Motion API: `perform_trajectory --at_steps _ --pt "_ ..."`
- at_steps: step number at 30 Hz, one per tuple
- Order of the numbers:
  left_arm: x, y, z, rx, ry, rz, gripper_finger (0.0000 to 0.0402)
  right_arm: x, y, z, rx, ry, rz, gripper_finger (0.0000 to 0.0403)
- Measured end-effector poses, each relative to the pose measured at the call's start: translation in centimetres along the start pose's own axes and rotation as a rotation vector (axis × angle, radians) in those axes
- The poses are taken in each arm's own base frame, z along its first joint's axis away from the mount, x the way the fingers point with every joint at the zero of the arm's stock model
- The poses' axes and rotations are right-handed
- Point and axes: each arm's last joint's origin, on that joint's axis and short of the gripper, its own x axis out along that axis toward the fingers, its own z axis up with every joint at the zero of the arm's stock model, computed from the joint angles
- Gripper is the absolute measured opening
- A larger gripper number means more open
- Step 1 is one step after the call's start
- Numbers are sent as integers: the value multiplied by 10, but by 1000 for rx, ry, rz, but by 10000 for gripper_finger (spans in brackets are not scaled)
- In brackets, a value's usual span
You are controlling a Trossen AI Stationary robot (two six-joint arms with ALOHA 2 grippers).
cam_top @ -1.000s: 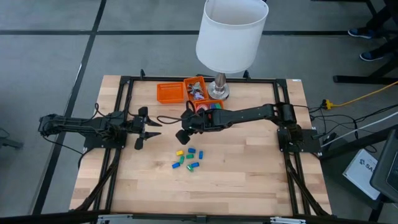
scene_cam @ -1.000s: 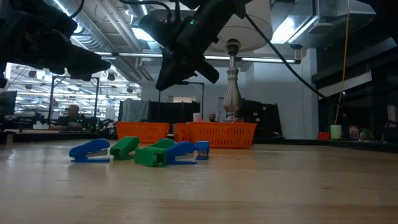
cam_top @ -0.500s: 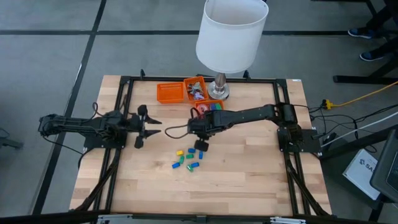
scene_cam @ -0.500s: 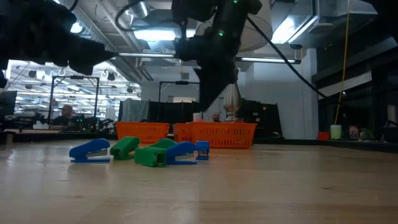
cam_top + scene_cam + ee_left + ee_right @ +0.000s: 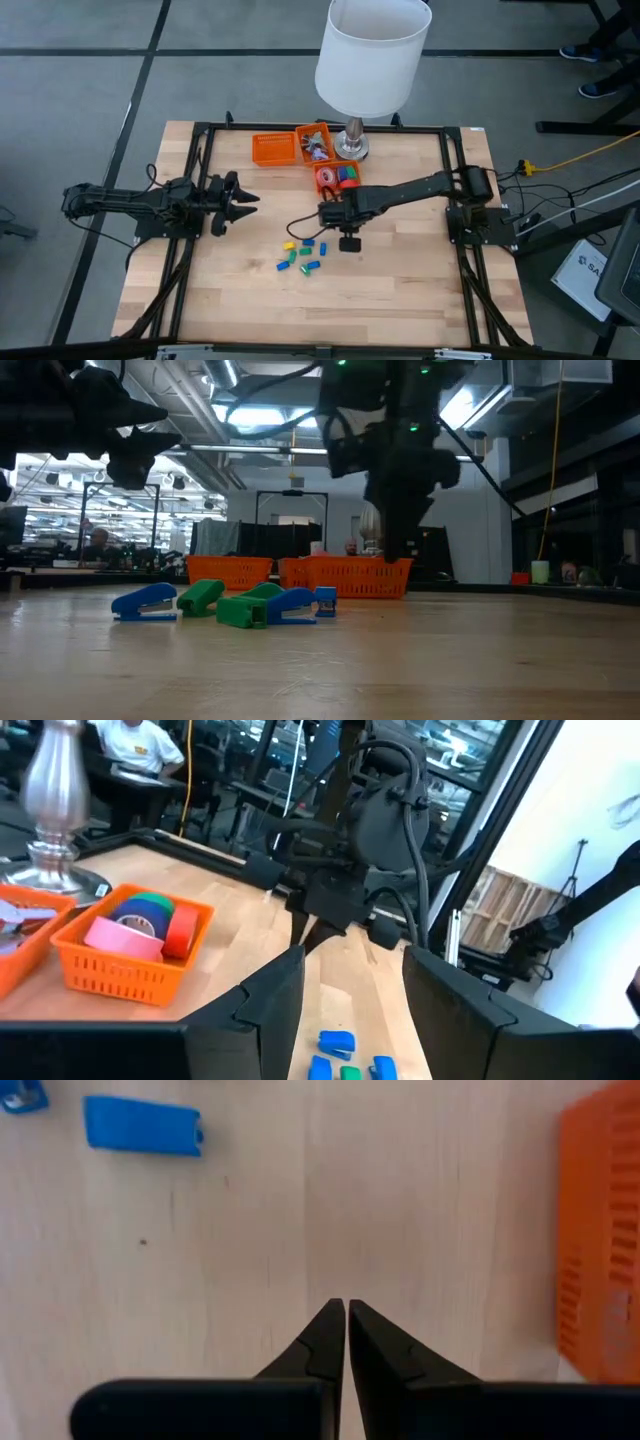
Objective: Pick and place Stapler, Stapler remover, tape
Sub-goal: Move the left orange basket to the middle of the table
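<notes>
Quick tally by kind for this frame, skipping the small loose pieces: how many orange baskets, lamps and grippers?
Orange baskets: 3, seen from above: left, middle, right
Lamp: 1
Grippers: 2, left gripper open, right gripper shut
Total: 6

We see small blue, green and yellow staplers (image 5: 301, 254) scattered in a loose cluster on the bare wood at mid-table, lying flat. Rolls of tape (image 5: 148, 923), pink, blue, green and red, sit packed together inside an orange basket (image 5: 95, 967).
</notes>
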Motion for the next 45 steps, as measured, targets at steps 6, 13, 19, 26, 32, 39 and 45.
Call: perform_trajectory --at_steps 6,13,19,26,32,39,45 --pt "0 0 1 -12 -19 19 169 -8 -3 -29 73 -40 6 22" --pt "5 5 9 31 -20 283 168 -13 -7 -61 186 -253 48 22" --pt "22 11 25 78 164 526 168 -22 -13 -68 230 -433 81 22" --pt "55 27 51 206 420 695 168 -28 -17 -66 213 -472 76 22" --pt "85 54 61 349 662 736 168 -28 -17 -66 191 -474 71 22" --pt "98 100 55 498 895 795 168 -28 -17 -66 172 -473 66 22" --pt "96 137 40 417 1012 756 169 -28 -17 -66 152 -474 61 22"
